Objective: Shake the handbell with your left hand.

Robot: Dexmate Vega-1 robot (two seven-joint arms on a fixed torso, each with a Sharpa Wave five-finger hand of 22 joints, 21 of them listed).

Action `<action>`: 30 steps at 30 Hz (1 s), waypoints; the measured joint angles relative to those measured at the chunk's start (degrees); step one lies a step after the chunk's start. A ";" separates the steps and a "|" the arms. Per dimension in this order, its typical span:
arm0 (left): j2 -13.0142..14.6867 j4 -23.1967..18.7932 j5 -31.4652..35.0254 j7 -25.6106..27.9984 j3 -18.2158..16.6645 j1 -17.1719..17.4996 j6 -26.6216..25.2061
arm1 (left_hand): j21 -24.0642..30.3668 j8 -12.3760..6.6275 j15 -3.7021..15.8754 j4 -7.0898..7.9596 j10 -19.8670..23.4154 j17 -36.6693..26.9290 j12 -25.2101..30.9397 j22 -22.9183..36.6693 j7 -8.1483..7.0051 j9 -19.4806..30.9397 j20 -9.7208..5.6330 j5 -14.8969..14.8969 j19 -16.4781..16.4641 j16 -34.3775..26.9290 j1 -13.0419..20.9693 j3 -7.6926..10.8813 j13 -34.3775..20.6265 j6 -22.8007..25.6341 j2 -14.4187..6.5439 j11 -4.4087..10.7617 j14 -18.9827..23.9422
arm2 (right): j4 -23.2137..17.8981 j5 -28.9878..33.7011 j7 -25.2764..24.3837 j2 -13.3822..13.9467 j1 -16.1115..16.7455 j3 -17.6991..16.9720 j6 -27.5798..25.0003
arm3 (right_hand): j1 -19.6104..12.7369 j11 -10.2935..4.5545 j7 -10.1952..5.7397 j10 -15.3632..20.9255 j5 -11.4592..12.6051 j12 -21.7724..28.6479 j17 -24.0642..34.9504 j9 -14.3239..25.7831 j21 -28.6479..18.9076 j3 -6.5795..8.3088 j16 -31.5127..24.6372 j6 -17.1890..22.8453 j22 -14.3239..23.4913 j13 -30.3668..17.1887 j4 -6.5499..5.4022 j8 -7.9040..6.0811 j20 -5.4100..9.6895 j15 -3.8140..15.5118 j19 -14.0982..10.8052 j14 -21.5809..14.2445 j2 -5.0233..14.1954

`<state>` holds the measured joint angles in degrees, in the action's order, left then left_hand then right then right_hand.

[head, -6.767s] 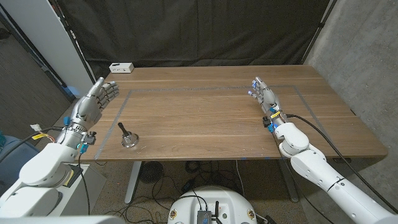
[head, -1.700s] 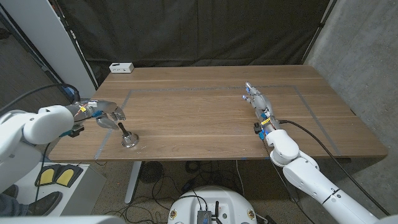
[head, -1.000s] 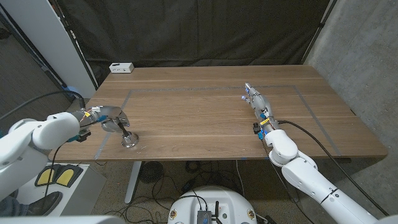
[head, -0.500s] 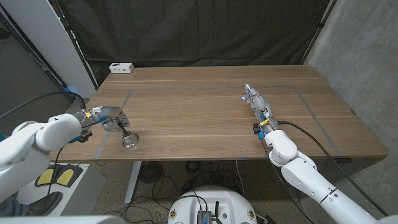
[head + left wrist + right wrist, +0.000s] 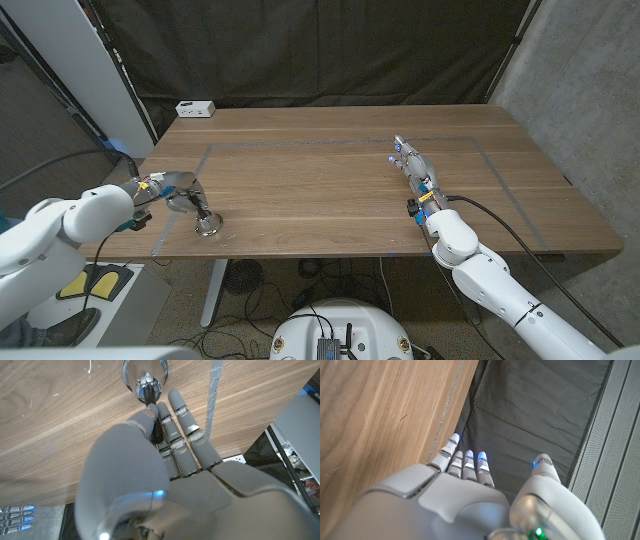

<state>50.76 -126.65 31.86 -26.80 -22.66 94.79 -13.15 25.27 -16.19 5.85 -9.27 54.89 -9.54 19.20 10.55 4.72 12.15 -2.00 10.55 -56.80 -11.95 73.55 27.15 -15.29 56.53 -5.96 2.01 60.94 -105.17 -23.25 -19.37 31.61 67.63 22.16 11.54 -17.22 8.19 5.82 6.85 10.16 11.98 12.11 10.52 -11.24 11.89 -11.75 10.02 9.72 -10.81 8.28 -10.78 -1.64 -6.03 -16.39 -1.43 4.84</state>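
Note:
The handbell [image 5: 207, 224], a small silver dome with a black handle, stands upright near the table's front left corner. My left hand [image 5: 178, 189] reaches in from the left at the height of the handle. In the left wrist view the bell [image 5: 145, 375] sits just past my fingertips. There the black handle [image 5: 157, 435] runs between the thumb and the straight fingers [image 5: 180, 420]. I cannot tell whether they press on it. My right hand [image 5: 413, 161] stands on its edge at the right of the table, fingers straight and apart, holding nothing.
A small white box [image 5: 195, 108] lies at the table's back left corner. Grey tape lines [image 5: 330, 144] mark a rectangle on the wooden table [image 5: 330, 200]. The bell stands close to the table's left and front edges.
My left hand came down from its raised place at the table's left edge to the bell's handle. Over the last second it only edged slightly closer. The bell has stayed put.

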 measured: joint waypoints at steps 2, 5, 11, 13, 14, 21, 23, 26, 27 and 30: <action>0.10 -0.10 -0.19 0.31 0.17 0.07 -0.45 | 0.46 0.00 -0.03 0.00 0.19 -0.13 0.31 0.00 0.08 0.00 0.07 -0.01 -0.98 0.05 0.01 0.00 -0.04 0.09 -0.01 -0.05 0.36 | 0.00 -0.05 0.01 0.08 0.07 -0.03 -0.02 | 0.00 0.00 0.00 0.00 0.00 0.00 0.00 0.00 0.00 0.00 0.00 0.00 0.00 0.00 0.00 0.00 0.00 0.00 0.00 0.00 0.00; 0.35 -0.18 -0.54 0.67 0.34 0.12 -0.91 | 0.81 0.00 -0.02 0.01 0.20 -0.16 0.32 0.00 0.09 0.11 0.25 -0.03 -1.34 0.06 0.61 0.46 -0.07 0.09 -0.01 -0.06 0.37 | -0.02 -0.10 0.01 0.21 0.23 -0.14 -0.09 | 0.00 0.00 0.00 0.00 0.00 0.00 0.00 0.00 0.00 0.00 0.00 0.00 0.00 0.00 0.00 0.00 0.00 0.00 0.00 0.00 0.00; 1.01 -0.22 -1.39 1.30 0.88 0.05 -1.82 | 1.13 0.00 -0.64 0.01 0.20 -0.49 0.95 -0.01 0.08 0.53 0.08 -0.23 -1.74 -0.39 0.65 0.47 -0.09 0.09 -0.10 -0.06 1.00 | -0.49 -0.22 -0.02 0.56 0.68 -0.42 -0.33 | 0.00 0.00 0.00 0.00 0.00 0.00 0.00 0.00 0.00 0.00 0.00 0.00 0.00 0.00 0.00 0.00 0.00 0.00 0.00 0.00 0.00; 1.26 -0.22 -1.79 1.43 1.07 -0.04 -2.04 | 1.13 0.00 -0.73 0.02 0.20 -0.49 0.96 -0.01 0.08 0.64 0.08 -0.23 -1.74 -0.40 0.65 0.46 -0.10 0.09 -0.10 -0.06 1.09 | -0.67 -0.22 -0.02 0.68 0.86 -0.56 -0.33 | 0.00 0.00 0.00 0.00 0.00 0.00 0.00 0.00 0.00 0.00 0.00 0.00 0.00 0.01 0.00 0.00 0.00 0.00 0.00 0.00 0.00; 1.26 -0.22 -1.89 1.47 1.07 -0.04 -2.08 | 1.13 0.00 -0.73 0.03 0.22 -0.49 0.96 -0.01 0.08 0.75 0.08 -0.23 -1.74 -0.40 0.64 0.45 -0.10 0.08 -0.11 -0.09 1.09 | -0.73 -0.22 -0.02 0.71 0.91 -0.60 -0.33 | 0.00 0.00 0.00 0.00 0.00 0.00 0.00 0.00 0.00 0.00 0.00 0.00 0.00 0.01 0.00 0.00 0.00 0.00 0.00 0.00 0.00; 2.38 -0.05 -3.27 1.95 1.63 -0.55 -2.50 | 1.47 0.00 -1.02 0.03 0.50 -0.75 0.96 -0.01 0.08 1.06 0.12 -0.36 -2.31 -0.41 0.26 0.45 -0.10 0.08 -0.49 -0.36 1.42 | -1.14 -0.50 -0.26 0.98 1.37 -0.85 -0.50 | 0.00 0.00 0.00 0.00 0.00 0.00 0.00 0.00 0.00 0.00 0.00 0.00 0.00 0.01 0.00 0.00 0.00 0.00 0.00 0.00 0.00; 2.52 -0.03 -3.49 2.05 1.64 -0.62 -2.64 | 1.47 0.00 -1.02 0.03 0.50 -0.76 0.96 -0.01 0.08 1.26 0.12 -0.36 -2.31 -0.41 0.26 0.45 -0.10 0.08 -0.49 -0.36 1.42 | -1.19 -0.51 -0.30 1.00 1.46 -0.87 -0.50 | 0.00 0.00 0.00 0.00 0.00 0.00 0.00 0.00 0.00 0.00 0.00 0.00 0.00 0.01 0.00 0.00 0.00 0.00 0.00 0.00 0.00; 2.78 -0.05 -3.93 2.24 1.63 -0.79 -2.92 | 1.47 0.00 -1.17 0.03 0.61 -0.77 0.96 -0.01 0.08 1.33 0.12 -0.38 -2.31 -0.40 0.11 0.45 -0.10 0.08 -0.64 -0.47 1.88 | -1.32 -0.52 -0.41 1.00 1.59 -0.97 -0.51 | 0.00 0.00 0.00 0.00 0.00 0.00 0.00 0.00 0.00 0.00 0.00 0.00 0.00 0.01 0.00 0.00 0.00 0.00 0.00 0.00 0.00; 2.92 -0.14 -4.11 2.30 1.56 -0.88 -3.00 | 1.47 0.00 -1.12 0.12 0.62 -0.76 0.96 -0.01 0.08 1.33 0.12 -0.43 -2.31 -0.40 0.11 0.54 -0.11 0.08 -0.64 -0.49 1.94 | -1.34 -0.52 -0.47 1.00 1.66 -1.03 -0.50 | 0.00 0.00 0.00 0.00 0.00 0.00 0.00 0.00 0.00 0.00 0.00 0.00 0.00 0.01 0.00 0.00 0.00 0.00 0.00 0.00 0.00; 3.21 -0.41 -4.37 2.28 1.34 -0.95 -3.34 | 1.47 -0.43 0.81 0.29 0.70 -1.06 0.97 -0.02 0.08 1.59 0.12 -0.45 -2.31 -0.67 0.12 0.71 -0.11 0.08 -0.64 -0.56 4.10 | -1.39 -0.53 -0.56 1.00 1.78 -1.12 -0.49 | 0.00 0.00 0.00 0.00 0.00 0.00 0.00 0.00 0.00 0.00 0.00 0.00 0.00 0.01 0.00 0.00 0.00 0.00 0.00 0.00 0.00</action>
<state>53.97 -127.06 27.49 -24.52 -21.32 93.84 -16.48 26.74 -16.62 6.66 -8.98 55.59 -10.60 20.17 10.53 4.80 13.73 -1.88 10.09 -59.11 -12.62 73.66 27.86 -15.41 56.61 -6.60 1.45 65.04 -106.56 -23.78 -19.93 32.61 69.41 21.05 11.05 -17.22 8.19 5.82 6.85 10.16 11.98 12.11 10.52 -11.24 11.89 -11.75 10.02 9.72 -10.80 8.28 -10.78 -1.64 -6.03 -16.38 -1.43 4.84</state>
